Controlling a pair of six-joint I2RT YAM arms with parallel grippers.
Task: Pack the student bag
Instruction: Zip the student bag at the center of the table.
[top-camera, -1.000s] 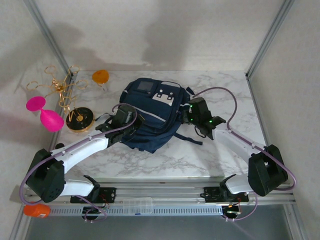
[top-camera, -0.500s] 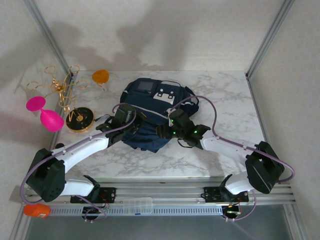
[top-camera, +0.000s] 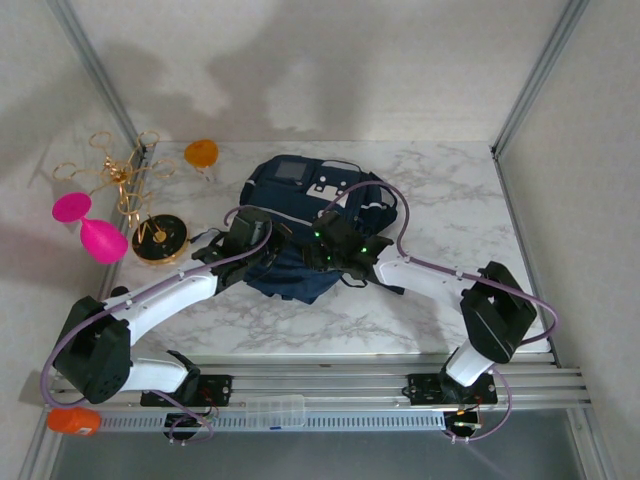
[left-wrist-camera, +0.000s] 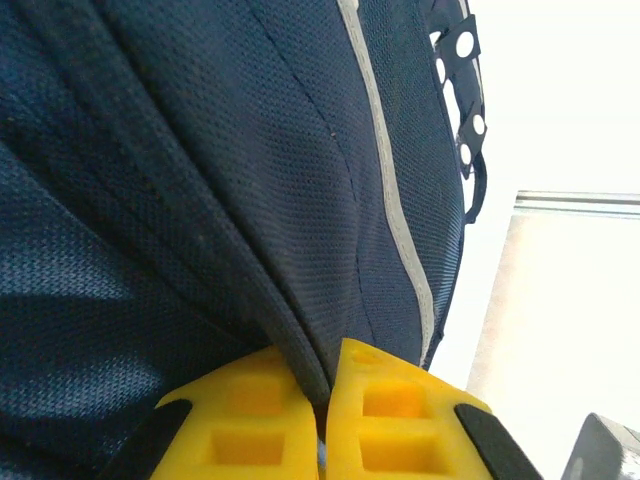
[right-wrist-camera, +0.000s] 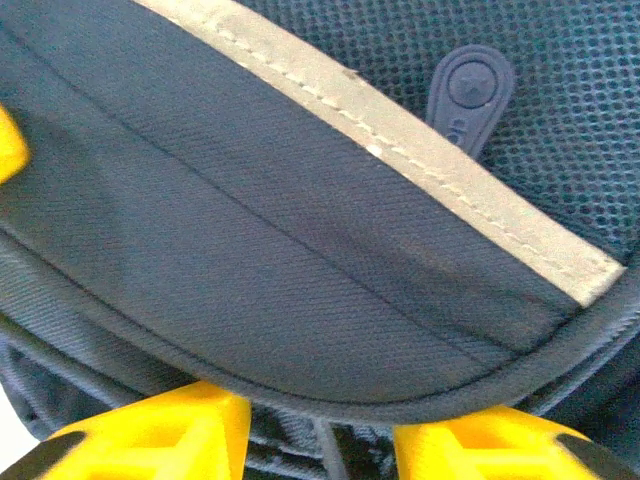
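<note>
Jaws on student bag (top-camera: 298, 205), mid-table between arms: left gripper (left-wrist-camera: 322, 420) pinching seam fold; right gripper (right-wrist-camera: 320, 440) spread, straddling flap rim. Likely step: opening bag. Left anchors fabric taut; right should seat deep, then target zipper pull (right-wrist-camera: 468, 92).

Seen from above, the wrists of both arms cover the near end of the student bag (top-camera: 290, 200), and the jaws beneath them cannot be made out. The left gripper (left-wrist-camera: 322, 385) is cut off by the bottom edge of its wrist view, as is the right gripper (right-wrist-camera: 322, 425). The raised lettering on the zipper pull (right-wrist-camera: 468, 95) is too blurred to read.
</note>
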